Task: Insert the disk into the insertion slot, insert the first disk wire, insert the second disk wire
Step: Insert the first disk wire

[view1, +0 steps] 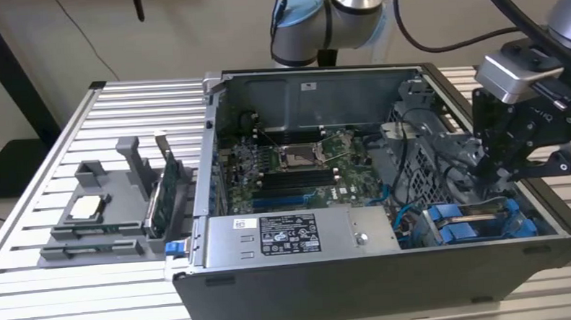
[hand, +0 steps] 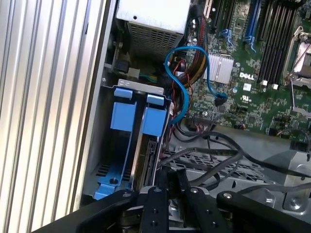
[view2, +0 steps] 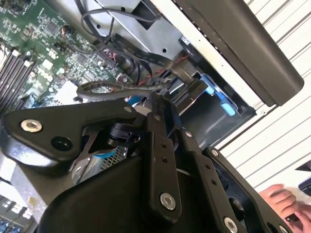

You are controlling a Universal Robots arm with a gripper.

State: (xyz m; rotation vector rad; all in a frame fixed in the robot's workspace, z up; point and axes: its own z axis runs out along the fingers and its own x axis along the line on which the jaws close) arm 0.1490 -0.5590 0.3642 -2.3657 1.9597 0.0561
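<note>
The disk [hand: 147,160] sits already down in the insertion slot [hand: 138,86] at the case [view1: 368,279] corner, and the end effector [hand: 172,171], jaws drawn narrow close by its end, may catch the loose black cables [view2: 116,88] crowding there and pull a plug askew.

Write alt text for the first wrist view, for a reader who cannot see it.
The gripper hangs close to the disk, which sits in its blue carrier inside the insertion slot. A blue cable loops beside it, with the green motherboard beyond.
</note>
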